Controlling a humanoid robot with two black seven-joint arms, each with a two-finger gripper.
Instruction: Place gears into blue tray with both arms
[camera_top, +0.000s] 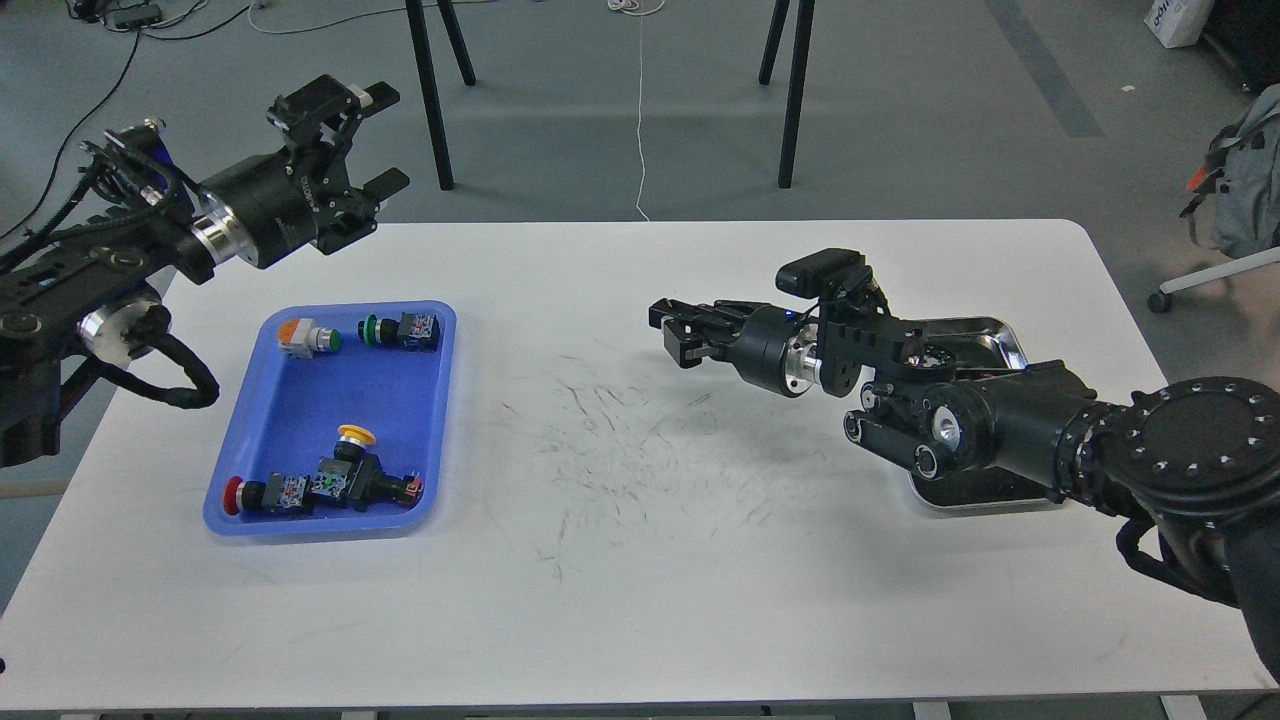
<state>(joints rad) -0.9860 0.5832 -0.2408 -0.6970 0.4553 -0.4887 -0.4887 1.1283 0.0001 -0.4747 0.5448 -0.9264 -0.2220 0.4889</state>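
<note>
Hovering past the table's far-left corner, the left gripper (375, 140) is spread wide and empty. The blue tray (300, 400) by the left edge holds only switches (330, 485). The right gripper (678, 335) reaches mid-table; grip unclear, no gears visible.

A white table (640, 560) with rounded corners, its middle scuffed with dark marks. On its left lies a blue tray (300, 400). At the right sits a silver metal tray (985, 335).
</note>
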